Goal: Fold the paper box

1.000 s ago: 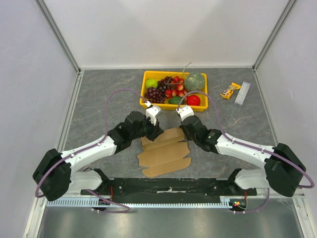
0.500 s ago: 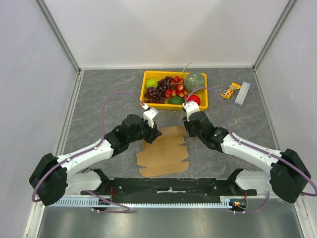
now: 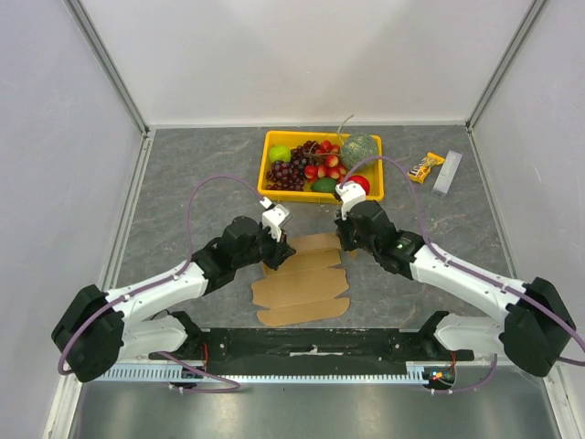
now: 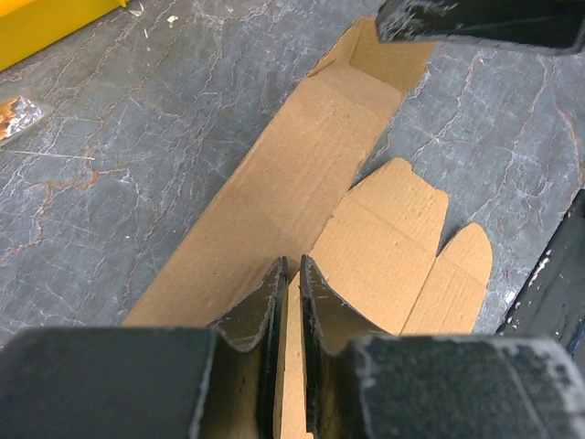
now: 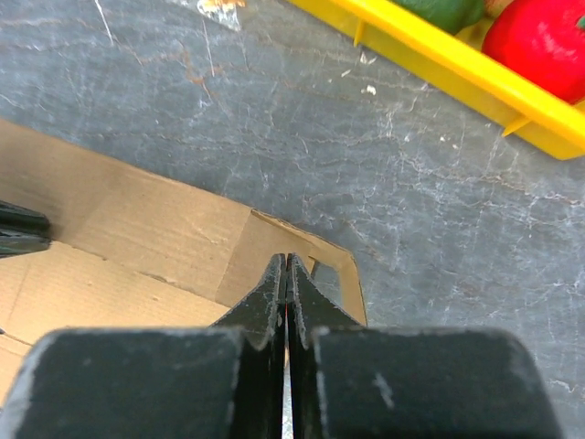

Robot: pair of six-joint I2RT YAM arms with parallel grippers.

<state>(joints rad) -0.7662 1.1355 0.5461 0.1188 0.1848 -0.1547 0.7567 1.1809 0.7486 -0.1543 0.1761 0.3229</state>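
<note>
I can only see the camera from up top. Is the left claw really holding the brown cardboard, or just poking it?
Observer: In the left wrist view, the left gripper has its fingers almost together. Cardboard of the paper box shows in the thin slit between them, so it looks pinched.
Operator: What about the other claw?
Observer: In the right wrist view, the right gripper is shut tight with nothing between its fingers. Its tips sit right at the box's small end flap.
Operator: Is that flap lying flat?
Observer: It doesn't look flat. Up close it seems lifted a little, with a dark shadow beside it.
</note>
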